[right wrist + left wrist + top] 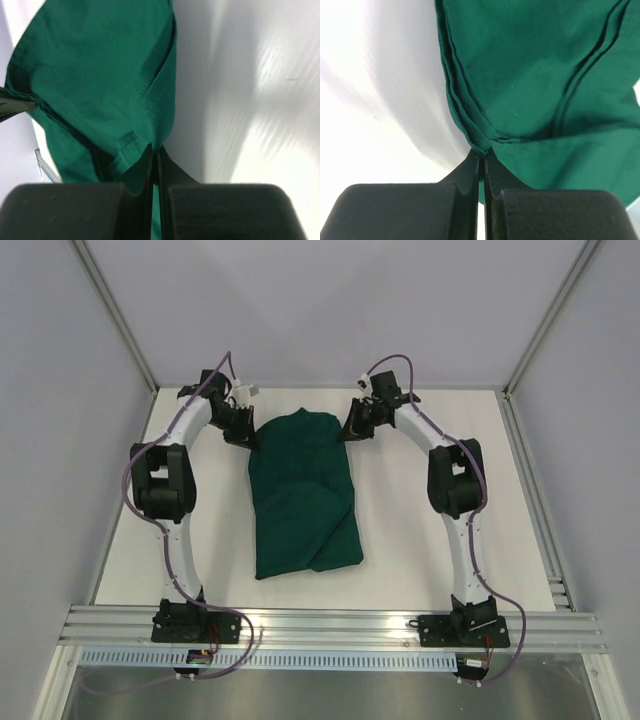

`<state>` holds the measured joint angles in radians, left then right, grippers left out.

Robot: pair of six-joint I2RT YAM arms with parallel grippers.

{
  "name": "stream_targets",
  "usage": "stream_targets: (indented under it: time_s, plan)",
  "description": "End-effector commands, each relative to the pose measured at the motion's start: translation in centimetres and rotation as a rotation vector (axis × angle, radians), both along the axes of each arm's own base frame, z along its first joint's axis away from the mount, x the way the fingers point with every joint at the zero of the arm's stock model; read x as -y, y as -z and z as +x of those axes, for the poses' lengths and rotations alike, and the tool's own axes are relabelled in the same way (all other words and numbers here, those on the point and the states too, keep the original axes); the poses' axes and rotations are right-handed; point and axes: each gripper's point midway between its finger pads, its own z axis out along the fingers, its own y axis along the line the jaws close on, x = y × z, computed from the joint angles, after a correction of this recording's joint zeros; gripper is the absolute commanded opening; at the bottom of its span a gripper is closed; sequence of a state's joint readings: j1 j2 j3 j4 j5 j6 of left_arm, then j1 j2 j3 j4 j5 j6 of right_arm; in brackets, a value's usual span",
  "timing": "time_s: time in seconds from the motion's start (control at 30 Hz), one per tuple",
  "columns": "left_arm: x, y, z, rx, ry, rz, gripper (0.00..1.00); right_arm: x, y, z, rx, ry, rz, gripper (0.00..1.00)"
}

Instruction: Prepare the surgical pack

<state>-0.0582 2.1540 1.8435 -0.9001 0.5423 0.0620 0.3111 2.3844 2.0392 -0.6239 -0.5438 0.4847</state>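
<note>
The dark green drape [305, 495] is lying bunched and creased, soft cloth folding in layers; left gripper [482, 156] and right gripper [154, 150] are each clamping its hemmed edge.

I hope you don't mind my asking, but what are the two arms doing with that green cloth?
Both arms reach to the far end of the table, where they have hold of the dark green drape. The left gripper is shut on a folded edge at the drape's far left side. The right gripper pinches the far right side. The drape lies bunched and folded lengthwise between the arms.
</note>
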Motion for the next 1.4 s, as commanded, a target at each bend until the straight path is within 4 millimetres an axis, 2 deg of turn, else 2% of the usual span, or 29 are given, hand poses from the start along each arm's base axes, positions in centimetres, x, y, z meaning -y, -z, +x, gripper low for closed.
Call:
stream_targets:
  time_s: [0.0,0.03,0.1,0.13,0.17,0.2,0.23,0.27,0.3,0.33,0.37,0.4,0.43,0.5,0.53,0.67,0.7,0.83,0.9,0.93,1.0,1.07,1.1,1.13,1.2,1.23,1.3,1.33,1.37]
  plan:
    - [0.1,-6.4,0.1,0.192,0.068,-0.042,0.0,-0.2,-7.8,-0.5,0.165,-0.038,0.086,0.0]
    - [0.3,-7.6,-0.5,0.22,0.085,-0.055,0.0,-0.2,-8.2,-0.7,0.182,-0.045,0.088,0.01]
    - [0.5,-7.6,-1.7,0.223,0.123,-0.065,0.0,0.1,-8.8,-2.2,0.194,-0.062,0.089,0.0]
    - [0.7,-8.7,-2.5,0.25,0.146,-0.08,0.0,0.2,-9.2,-2.6,0.208,-0.073,0.095,0.01]
    - [0.8,-8.4,-3.4,0.238,0.161,-0.087,0.0,0.4,-10.3,-3.3,0.234,-0.083,0.1,0.0]
    - [0.9,-8.7,-3.9,0.256,0.186,-0.09,0.0,0.5,-10.4,-3.8,0.236,-0.089,0.099,0.01]
    - [1.2,-9.1,-5.1,0.264,0.209,-0.109,0.0,0.7,-9.4,-4.9,0.213,-0.097,0.093,0.01]
    - [1.2,-9.3,-5.7,0.269,0.223,-0.116,0.0,1.0,-10.4,-5.5,0.238,-0.107,0.096,0.01]
    - [1.4,-9.4,-6.4,0.284,0.256,-0.127,0.0,1.2,-9.2,-6.8,0.208,-0.115,0.086,0.01]
    - [1.5,-10.2,-7.2,0.307,0.274,-0.13,0.0,1.4,-9.0,-7.3,0.206,-0.122,0.088,0.0]
    - [1.5,-9.5,-8.1,0.292,0.29,-0.133,0.0,1.5,-9.7,-8.1,0.222,-0.134,0.091,0.0]
    - [1.5,-9.3,-8.8,0.284,0.305,-0.135,0.0,1.6,-9.3,-8.8,0.22,-0.147,0.084,0.01]
    - [1.5,-9.4,-9.4,0.304,0.337,-0.131,0.0,1.8,-8.0,-10.1,0.186,-0.156,0.074,0.01]
    - [1.6,-8.5,-11.3,0.265,0.37,-0.149,0.0,1.6,-7.6,-11.9,0.18,-0.185,0.065,0.01]
    - [1.7,-8.3,-11.9,0.273,0.405,-0.153,0.0,1.9,-6.1,-13.2,0.142,-0.191,0.048,0.02]
    - [1.9,-5.7,-15.3,0.19,0.485,-0.18,0.0,2.0,-4.4,-17.0,0.092,-0.23,0.021,0.07]
    - [1.9,-5.1,-16.1,0.16,0.498,-0.183,0.0,2.2,-4.0,-17.6,0.076,-0.228,0.016,0.1]
    - [2.2,-2.6,-18.7,0.103,0.592,-0.159,0.0,3.6,-2.7,-20.0,0.012,-0.234,-0.033,0.44]
    - [1.9,-1.5,-18.8,0.11,0.628,-0.091,0.0,4.2,-2.9,-20.3,0.0,-0.229,-0.07,0.5]
    - [2.1,-0.8,-19.3,0.101,0.652,-0.07,0.0,4.8,-3.0,-19.8,0.021,-0.214,-0.115,0.54]
    - [1.8,-0.3,-19.0,0.119,0.67,-0.017,0.0,5.1,-4.9,-18.2,0.078,-0.191,-0.148,0.59]
    - [1.7,0.0,-19.0,0.124,0.689,0.017,0.0,4.7,-5.8,-17.0,0.103,-0.194,-0.148,0.76]
    - [1.6,0.1,-19.0,0.125,0.694,0.03,0.0,4.1,-7.9,-15.5,0.15,-0.191,-0.138,0.77]
    - [1.5,0.3,-19.0,0.125,0.7,0.039,0.0,4.0,-7.2,-14.6,0.132,-0.185,-0.159,0.79]
    - [1.2,0.5,-18.8,0.142,0.71,0.078,0.0,3.5,-9.1,-11.8,0.181,-0.157,-0.168,0.8]
    - [1.2,0.7,-18.9,0.141,0.712,0.087,0.0,3.0,-7.9,-10.7,0.153,-0.155,-0.177,0.8]
    - [1.1,1.0,-18.9,0.145,0.727,0.118,0.0,2.4,-7.2,-9.6,0.096,-0.147,-0.182,0.8]
    - [1.1,1.1,-19.0,0.145,0.731,0.124,0.0,1.2,-6.9,-7.8,0.092,-0.153,-0.175,0.79]
    - [1.0,1.2,-19.0,0.142,0.732,0.13,0.0,0.7,-6.4,-7.3,0.069,-0.164,-0.172,0.79]
